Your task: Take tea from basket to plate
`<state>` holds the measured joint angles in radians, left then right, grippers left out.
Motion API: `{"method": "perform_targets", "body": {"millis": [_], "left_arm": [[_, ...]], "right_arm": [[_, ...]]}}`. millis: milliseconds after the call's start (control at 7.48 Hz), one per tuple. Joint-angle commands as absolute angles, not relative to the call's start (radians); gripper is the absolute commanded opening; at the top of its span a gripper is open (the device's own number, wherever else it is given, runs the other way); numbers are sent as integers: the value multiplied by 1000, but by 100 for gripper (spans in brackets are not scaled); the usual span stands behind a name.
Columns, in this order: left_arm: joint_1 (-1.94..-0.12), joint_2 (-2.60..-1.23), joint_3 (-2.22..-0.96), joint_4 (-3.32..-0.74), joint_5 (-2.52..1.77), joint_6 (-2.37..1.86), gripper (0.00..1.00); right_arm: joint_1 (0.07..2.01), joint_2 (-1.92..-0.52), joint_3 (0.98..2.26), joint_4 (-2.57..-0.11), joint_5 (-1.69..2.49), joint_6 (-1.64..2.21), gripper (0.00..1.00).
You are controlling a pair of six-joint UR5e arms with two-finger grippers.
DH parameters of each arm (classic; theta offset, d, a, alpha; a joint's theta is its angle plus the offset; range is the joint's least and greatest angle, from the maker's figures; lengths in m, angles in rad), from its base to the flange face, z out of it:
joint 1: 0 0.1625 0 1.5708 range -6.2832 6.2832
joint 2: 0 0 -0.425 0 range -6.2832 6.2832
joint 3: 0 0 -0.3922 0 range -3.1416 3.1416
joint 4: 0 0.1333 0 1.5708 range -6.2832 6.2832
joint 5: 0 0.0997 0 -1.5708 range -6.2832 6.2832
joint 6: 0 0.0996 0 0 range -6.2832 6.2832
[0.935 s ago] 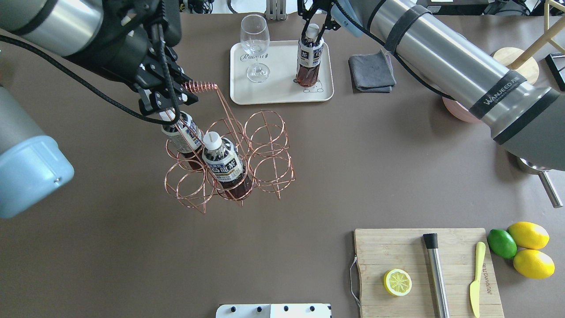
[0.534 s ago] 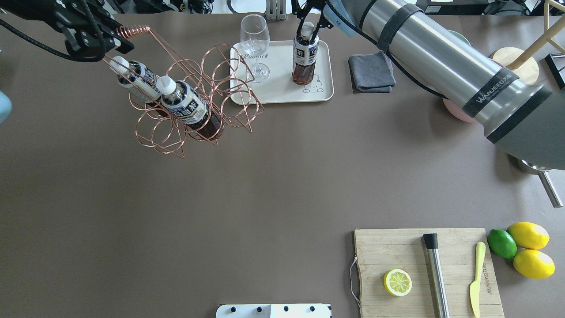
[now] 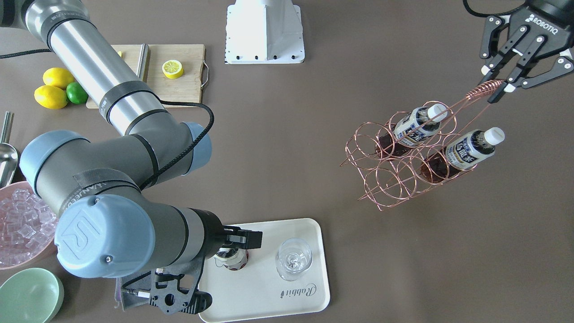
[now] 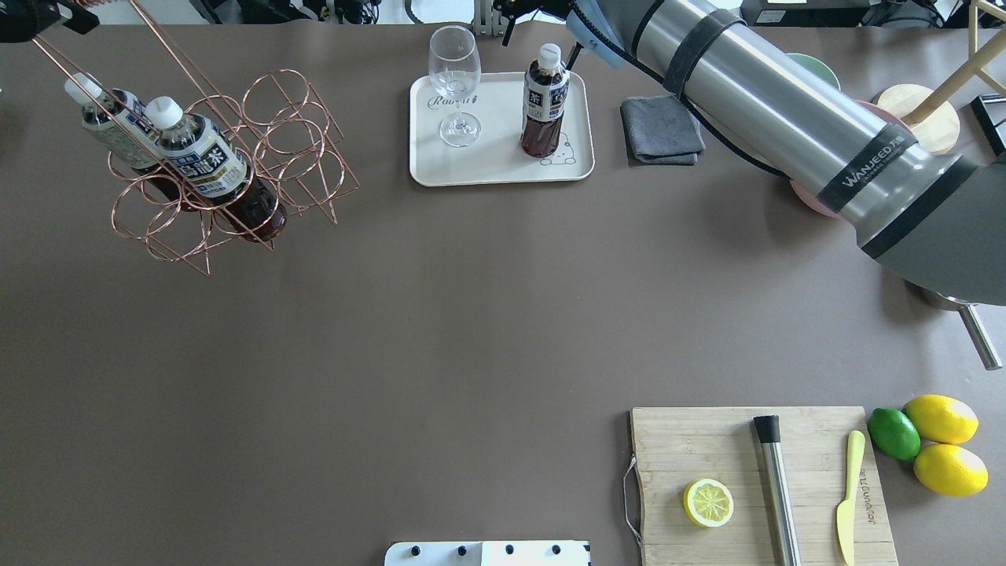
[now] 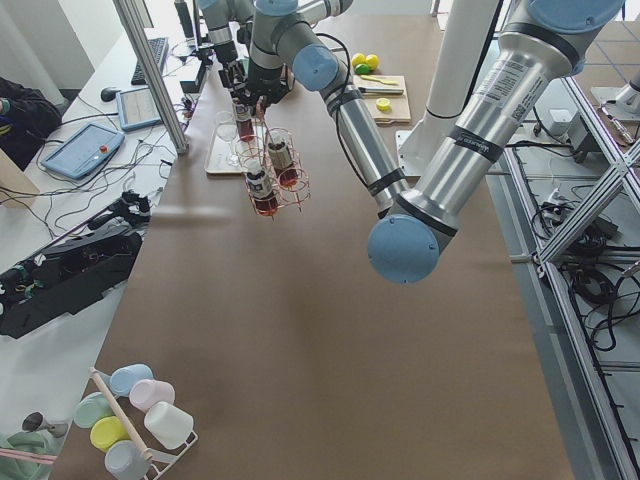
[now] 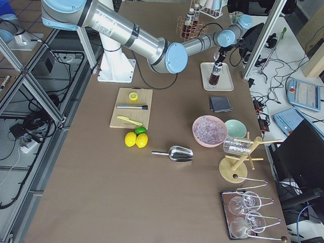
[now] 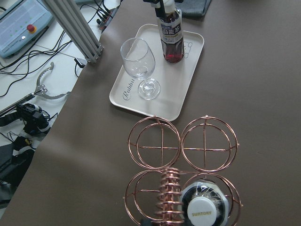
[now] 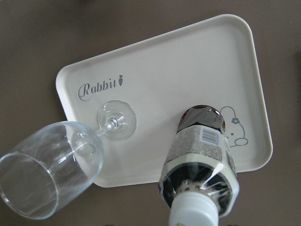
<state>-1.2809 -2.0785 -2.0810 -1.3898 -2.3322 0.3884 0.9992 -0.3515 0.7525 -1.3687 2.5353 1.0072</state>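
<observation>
Note the brown tabletop (image 4: 471,314), which carries everything. The right arm (image 4: 770,118) reaches across it to the far edge, above the plate.

Find the basket (image 3: 406,157) at the robot's far left. It hangs tilted from its coiled handle (image 3: 484,89), with two bottles (image 4: 200,161) leaning in adjacent cells on the handle side. The other cells you can see hold nothing.

The plate (image 4: 499,134) lies flat at the far middle of the tabletop, well apart from the basket.

The left hand (image 3: 497,85) is clenched on the coiled handle.

The right hand (image 3: 242,238) sits above the tea, clear of its cap. Its fingers are spread.

A wine glass (image 4: 454,86) stands on the plate near the word "Rabbit".

The tea (image 4: 545,106) stands upright on the plate, just beside the rabbit drawing and apart from the wine glass.
</observation>
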Motion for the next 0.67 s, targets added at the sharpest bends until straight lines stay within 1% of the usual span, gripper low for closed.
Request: {"method": "perform_targets", "body": {"millis": [0, 267, 401, 534], "left_arm": [[-1397, -2014, -2031, -1390, -2332, 594, 0], [-1475, -1990, -1938, -1391, -2330, 842, 0], [-1500, -1991, -1877, -1393, -2318, 959, 0], [-1518, -1994, -1808, -1408, -2319, 1038, 0]], "right_arm": [[988, -402, 900, -1396, 2545, 1022, 100], [994, -594, 1216, -1553, 2553, 1006, 100], [1009, -667, 1327, -1599, 2553, 1005, 100], [1011, -733, 1412, -1611, 2553, 1002, 100]]}}
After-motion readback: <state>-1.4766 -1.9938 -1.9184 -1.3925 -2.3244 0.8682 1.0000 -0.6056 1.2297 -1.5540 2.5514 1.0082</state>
